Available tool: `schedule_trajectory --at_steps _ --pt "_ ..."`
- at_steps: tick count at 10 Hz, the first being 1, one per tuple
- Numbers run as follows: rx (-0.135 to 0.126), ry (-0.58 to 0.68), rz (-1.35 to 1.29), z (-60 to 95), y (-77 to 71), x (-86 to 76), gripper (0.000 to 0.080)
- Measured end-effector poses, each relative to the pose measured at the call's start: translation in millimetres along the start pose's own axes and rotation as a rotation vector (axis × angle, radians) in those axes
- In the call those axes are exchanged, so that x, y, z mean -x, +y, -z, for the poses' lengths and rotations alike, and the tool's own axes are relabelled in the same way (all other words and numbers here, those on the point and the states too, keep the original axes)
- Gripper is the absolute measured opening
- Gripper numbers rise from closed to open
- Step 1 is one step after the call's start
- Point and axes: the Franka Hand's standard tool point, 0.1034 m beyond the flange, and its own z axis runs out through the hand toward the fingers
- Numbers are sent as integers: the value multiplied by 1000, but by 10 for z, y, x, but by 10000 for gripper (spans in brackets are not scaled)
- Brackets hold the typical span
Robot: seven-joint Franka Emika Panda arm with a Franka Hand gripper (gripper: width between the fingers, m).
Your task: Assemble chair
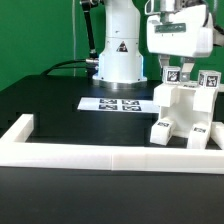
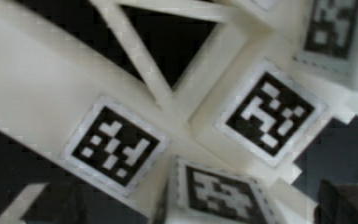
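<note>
The chair [image 1: 182,110], a chunky white structure with square tags, stands on the black tabletop [image 1: 50,110] at the exterior view's right, just behind the long white rail [image 1: 110,158] and beside the marker board [image 1: 118,104]. The gripper [image 1: 178,72] hangs directly above its upper part, very near or touching it. The jaws stand wide open and grasp nothing. The wrist view shows tagged white faces [image 2: 274,110] very close, with dark gaps between them, and the two fingertips at the lower corners. I judge that the chair is partly built and that a piece at the top is now being dealt with. The risk from here: if that piece is not fully seated, lifting the gripper away may drag it loose or tilt it. A sideways move could also push the whole chair against the rail.
</note>
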Motion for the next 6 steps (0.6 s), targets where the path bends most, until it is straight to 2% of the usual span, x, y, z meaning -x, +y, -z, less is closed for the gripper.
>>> schedule_trajectory --at_steps 6 --pt "1 0 465 -3 4 3 649"
